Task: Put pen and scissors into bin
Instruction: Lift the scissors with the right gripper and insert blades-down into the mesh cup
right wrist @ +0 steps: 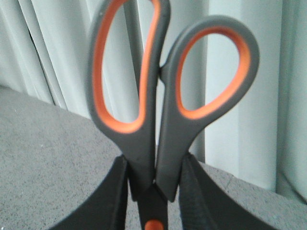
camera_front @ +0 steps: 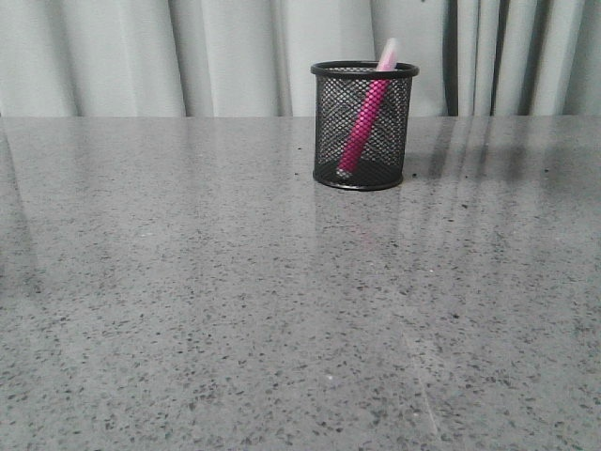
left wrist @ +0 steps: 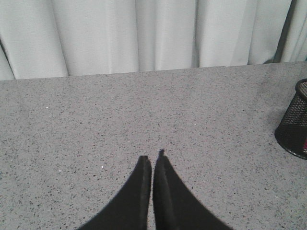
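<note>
The black mesh bin stands at the back of the table, a little right of centre, with the pink pen leaning inside it, cap end up above the rim. In the left wrist view my left gripper hangs shut and empty over bare table, with the bin off to one side. My right gripper is shut on the scissors, clamping them just above the orange pivot; the grey and orange handles rise past the fingers. Neither arm shows in the front view.
A pale pleated curtain hangs behind the table's far edge. The grey speckled table top stretches wide in front of the bin.
</note>
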Action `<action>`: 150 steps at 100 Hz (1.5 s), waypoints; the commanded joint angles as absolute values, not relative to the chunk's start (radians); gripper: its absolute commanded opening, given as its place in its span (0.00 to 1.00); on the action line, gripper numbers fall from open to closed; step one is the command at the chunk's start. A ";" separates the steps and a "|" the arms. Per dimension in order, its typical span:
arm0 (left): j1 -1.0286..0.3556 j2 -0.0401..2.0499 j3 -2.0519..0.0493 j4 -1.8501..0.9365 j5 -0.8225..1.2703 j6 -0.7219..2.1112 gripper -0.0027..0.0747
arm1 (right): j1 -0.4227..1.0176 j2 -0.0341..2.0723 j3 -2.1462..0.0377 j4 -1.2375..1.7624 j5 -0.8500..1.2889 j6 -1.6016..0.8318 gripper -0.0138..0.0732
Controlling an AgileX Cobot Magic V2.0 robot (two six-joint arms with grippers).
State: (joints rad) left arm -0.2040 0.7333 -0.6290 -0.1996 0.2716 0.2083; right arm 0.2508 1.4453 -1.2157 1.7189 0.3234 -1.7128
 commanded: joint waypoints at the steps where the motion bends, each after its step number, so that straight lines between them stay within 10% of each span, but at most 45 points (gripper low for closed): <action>1: -0.201 0.728 -0.659 -0.215 0.196 0.200 0.01 | 0.249 1.449 -1.248 1.873 0.391 -1.809 0.07; 150: -0.201 0.728 -0.659 -0.215 0.196 0.200 0.01 | 0.247 1.637 -1.191 1.746 0.532 -1.876 0.07</action>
